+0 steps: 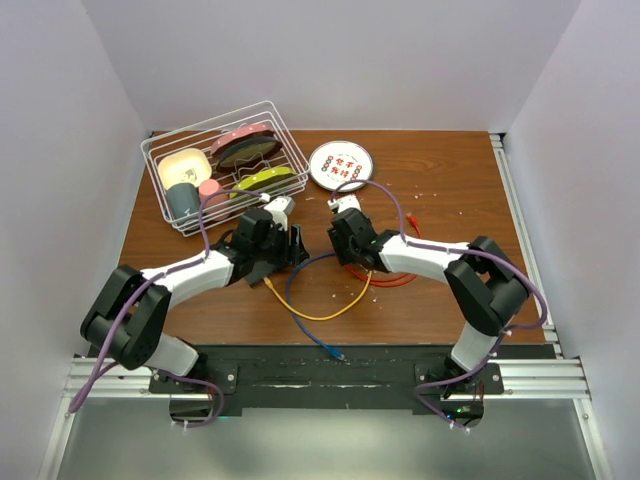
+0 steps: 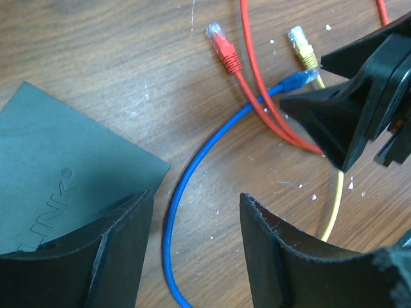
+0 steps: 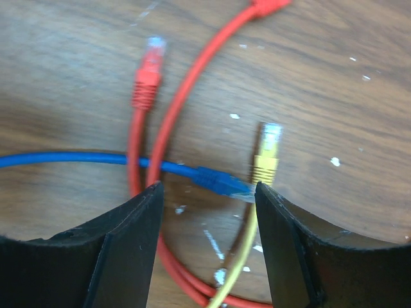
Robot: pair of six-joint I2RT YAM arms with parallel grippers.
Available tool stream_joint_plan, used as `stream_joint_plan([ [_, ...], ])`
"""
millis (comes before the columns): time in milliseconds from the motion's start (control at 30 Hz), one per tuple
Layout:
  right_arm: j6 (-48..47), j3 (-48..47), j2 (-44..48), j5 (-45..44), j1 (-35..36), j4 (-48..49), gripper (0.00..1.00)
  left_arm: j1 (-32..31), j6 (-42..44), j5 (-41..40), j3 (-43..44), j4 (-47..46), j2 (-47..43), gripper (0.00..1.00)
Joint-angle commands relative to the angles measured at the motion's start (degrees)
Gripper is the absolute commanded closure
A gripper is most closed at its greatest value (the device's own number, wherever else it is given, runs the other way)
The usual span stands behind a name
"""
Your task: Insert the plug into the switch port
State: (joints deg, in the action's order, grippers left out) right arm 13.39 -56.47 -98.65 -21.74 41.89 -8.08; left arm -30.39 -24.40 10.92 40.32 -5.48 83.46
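Open left claw (image 2: 196,205) at corner of flat matte-black switch box (image 2: 64,160); open right claw (image 3: 209,212) straddles nearby blue cable plug (image 3: 221,181), ungripped, not yet inserted.

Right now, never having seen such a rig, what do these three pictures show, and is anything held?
The left arm and right arm are robot arms bolted at the near edge of the table. The wide picture looks down from above and behind them; the other two come from a camera on each wrist, with that arm's black fingers at the bottom. On the table lie a red cable, a yellow cable, a blue cable, the black switch, a wire rack of dishes and a patterned plate. The left gripper is open at the switch's corner; the right gripper is open over the blue plug. Nothing is held.
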Motion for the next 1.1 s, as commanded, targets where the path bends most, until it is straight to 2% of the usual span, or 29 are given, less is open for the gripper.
stream_joint_plan([
  [0,-2.4,-3.3,-2.2,-4.4,2.7,0.4,0.37,0.2,0.1,1.0,-0.7,-2.6,0.1,0.39],
  [100,-2.1,-4.5,-4.8,-5.1,2.9,-0.4,0.38,0.1,0.0,1.2,-0.9,-2.6,0.3,0.39],
  [167,-1.5,-5.1,-5.8,-5.5,2.8,-1.3,0.44,0.1,-0.1,1.3,-0.9,-2.6,0.2,0.40],
  [433,0.2,-5.6,-8.5,-3.8,1.7,-2.3,0.46,0.1,-0.4,1.3,-1.7,-2.9,0.0,0.40],
  [467,0.3,-5.8,-8.7,-2.7,1.4,-2.8,0.49,0.2,-0.4,1.3,-1.8,-3.0,0.0,0.40],
  [567,1.6,-5.8,-9.7,0.1,-0.5,-3.9,0.59,0.1,-0.5,1.3,-1.9,-2.9,-0.1,0.40],
  [600,2.6,-5.8,-10.0,0.7,-1.0,-4.2,0.74,0.1,-0.5,1.3,-2.0,-2.9,-0.3,0.40],
  [667,3.6,-5.8,-10.2,2.2,-3.3,-5.1,0.87,0.1,-0.5,1.2,-1.9,-2.7,-0.4,0.40],
  [700,4.4,-5.7,-10.2,3.2,-4.0,-5.1,0.98,0.2,-0.6,1.1,-1.9,-2.6,-0.6,0.40],
  [933,6.9,-5.2,-7.9,2.2,-10.4,-6.8,1.00,0.1,-0.6,0.9,-1.9,-2.5,-0.8,0.40],
  [1067,7.1,-6.1,-6.0,2.4,-11.7,-7.5,1.00,0.1,-0.6,1.1,-1.8,-2.3,-0.8,0.40],
])
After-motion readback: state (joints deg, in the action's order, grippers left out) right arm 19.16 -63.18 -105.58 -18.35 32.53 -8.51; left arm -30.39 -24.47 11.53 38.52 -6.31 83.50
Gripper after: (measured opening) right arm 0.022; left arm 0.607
